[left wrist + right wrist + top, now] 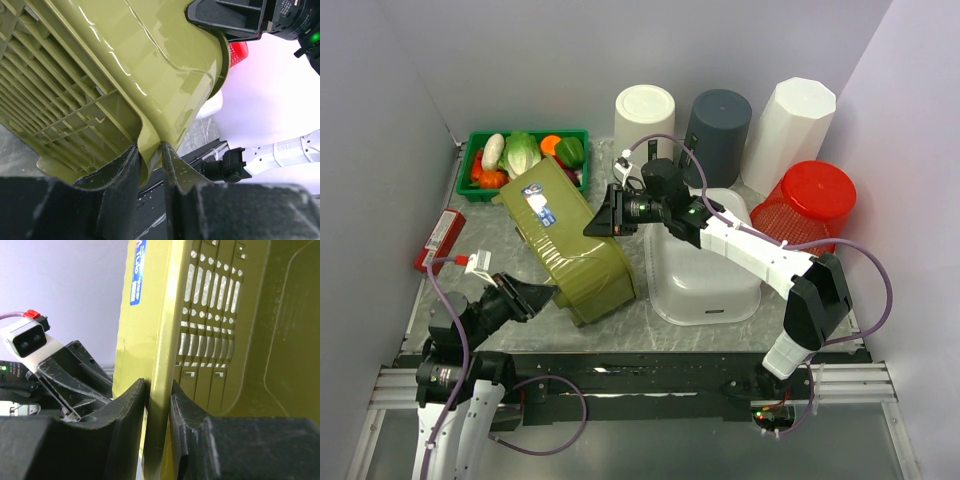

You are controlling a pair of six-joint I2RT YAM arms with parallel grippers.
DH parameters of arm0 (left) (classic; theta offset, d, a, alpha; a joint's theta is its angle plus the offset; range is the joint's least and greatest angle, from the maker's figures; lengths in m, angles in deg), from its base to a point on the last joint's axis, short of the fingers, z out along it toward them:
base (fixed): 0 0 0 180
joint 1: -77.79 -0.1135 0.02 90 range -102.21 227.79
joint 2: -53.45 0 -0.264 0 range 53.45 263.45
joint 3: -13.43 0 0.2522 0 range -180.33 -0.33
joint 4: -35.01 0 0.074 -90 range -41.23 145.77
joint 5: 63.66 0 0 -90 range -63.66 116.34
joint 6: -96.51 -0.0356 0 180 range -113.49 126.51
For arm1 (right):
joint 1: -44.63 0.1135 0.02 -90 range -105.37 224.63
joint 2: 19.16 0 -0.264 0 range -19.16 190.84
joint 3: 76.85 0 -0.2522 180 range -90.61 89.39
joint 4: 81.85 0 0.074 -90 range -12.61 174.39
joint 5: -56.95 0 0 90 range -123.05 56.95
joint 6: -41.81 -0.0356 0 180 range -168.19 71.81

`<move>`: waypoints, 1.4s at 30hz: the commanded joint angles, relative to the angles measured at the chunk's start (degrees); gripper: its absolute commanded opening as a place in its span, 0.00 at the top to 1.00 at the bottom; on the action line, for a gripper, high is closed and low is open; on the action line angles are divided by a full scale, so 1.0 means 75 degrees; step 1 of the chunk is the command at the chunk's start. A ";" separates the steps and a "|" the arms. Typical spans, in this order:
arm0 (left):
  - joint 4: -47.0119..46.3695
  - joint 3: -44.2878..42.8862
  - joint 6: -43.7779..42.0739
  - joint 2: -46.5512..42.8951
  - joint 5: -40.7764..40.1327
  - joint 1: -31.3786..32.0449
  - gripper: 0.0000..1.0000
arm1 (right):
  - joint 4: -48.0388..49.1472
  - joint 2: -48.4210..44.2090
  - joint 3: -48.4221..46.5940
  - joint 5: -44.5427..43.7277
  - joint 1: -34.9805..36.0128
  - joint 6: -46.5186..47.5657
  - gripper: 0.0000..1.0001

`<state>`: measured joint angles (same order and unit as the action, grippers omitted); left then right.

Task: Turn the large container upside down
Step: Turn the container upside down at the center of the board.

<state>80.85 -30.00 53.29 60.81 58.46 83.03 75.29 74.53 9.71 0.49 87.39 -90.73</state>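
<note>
The grey marbled table point(640, 335) carries the large olive-green container point(565, 240) at its left-centre, lying diagonally from the far left toward the near middle. It is tipped over on one side, so a long wall faces up. Just to its right sits a white tub point(700, 290), mouth down. At the back stand three upturned bins, white point(645, 115), dark grey point(718, 125) and faceted white point(790, 120), with a red mesh basket point(815, 205) at the right. A green tray point(525, 134) of toy vegetables sits at the far left. The left gripper point(150, 150) is pinched nearly closed on the container's near rim (ribbed underside visible beside it). The right gripper point(158, 390) is clamped likewise on the thin far rim. A small blue-and-white label point(536, 203) is stuck on the upturned wall.
</note>
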 commanded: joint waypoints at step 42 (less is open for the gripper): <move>0.0130 -0.3145 -0.1539 0.3530 0.1483 0.0005 0.99 | -0.1857 -0.0773 0.0533 -0.1719 0.0146 0.1631 0.80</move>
<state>86.79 -49.83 46.32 85.02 64.51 83.05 66.63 68.21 9.86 -13.72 86.96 -80.81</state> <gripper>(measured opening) 0.045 0.277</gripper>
